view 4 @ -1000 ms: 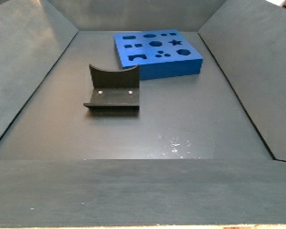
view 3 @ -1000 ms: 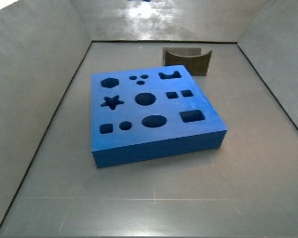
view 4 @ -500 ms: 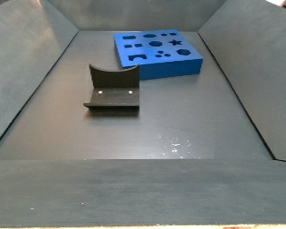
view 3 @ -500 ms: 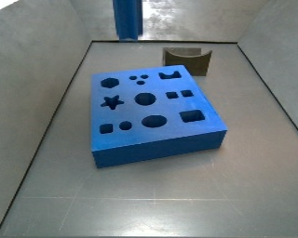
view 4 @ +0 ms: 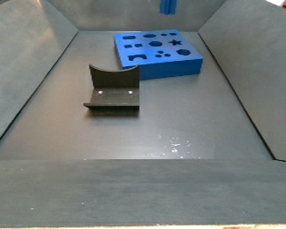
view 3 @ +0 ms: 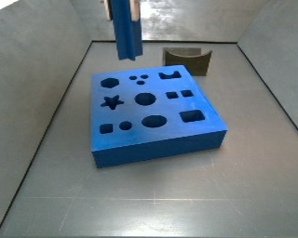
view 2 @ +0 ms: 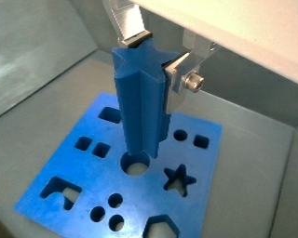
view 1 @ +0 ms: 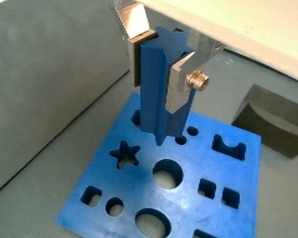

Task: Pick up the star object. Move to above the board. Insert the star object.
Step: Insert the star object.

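The gripper (view 1: 155, 51) hangs above the board (view 1: 177, 177), its flat silver fingers (view 1: 182, 76) clamped on the upper end of the star object (view 1: 155, 88). In both wrist views the star object (view 2: 142, 102) points downward, upright, with its lower tip clear of the board (view 2: 115, 177) and poised over the top face among the cut-outs; the star-shaped hole (view 1: 126, 152) lies open just beside the tip, and which hole sits exactly beneath cannot be told.

In a side view the star object (view 3: 123, 26) shows as a slim blue bar coming down from the upper edge, above the far part of the board (view 3: 152, 112). In a side view only its lower end (view 4: 168, 5) appears, above the board (view 4: 156, 54).

The board lies flat on the grey tabletop (view 3: 152, 200). The fixture (view 4: 112, 89) stands on the tabletop apart from it.
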Controlling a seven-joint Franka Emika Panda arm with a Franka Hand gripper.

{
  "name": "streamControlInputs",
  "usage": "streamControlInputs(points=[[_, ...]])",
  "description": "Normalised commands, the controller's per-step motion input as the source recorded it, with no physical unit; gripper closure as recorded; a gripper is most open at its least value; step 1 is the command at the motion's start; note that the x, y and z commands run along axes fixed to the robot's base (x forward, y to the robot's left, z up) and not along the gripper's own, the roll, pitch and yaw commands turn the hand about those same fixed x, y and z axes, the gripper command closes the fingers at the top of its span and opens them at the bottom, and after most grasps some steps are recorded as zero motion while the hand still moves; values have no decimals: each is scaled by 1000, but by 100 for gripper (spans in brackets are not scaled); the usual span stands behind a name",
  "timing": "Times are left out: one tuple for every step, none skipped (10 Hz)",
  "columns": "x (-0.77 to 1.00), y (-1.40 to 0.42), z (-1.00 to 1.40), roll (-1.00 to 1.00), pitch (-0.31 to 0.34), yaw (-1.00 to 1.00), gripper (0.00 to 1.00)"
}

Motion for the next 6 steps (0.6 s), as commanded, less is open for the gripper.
streamControlInputs(points=[[-40,0,-63,0,-57,0,100],[-340,-317,-643,129,-317,0,100],[-486,-317,-849,140,-400,0,100],[-343,-186,-609,120,-254,0,100],[0,0,0,20,0,0,100],[-194,-151,-751,151,-420,0,100]])
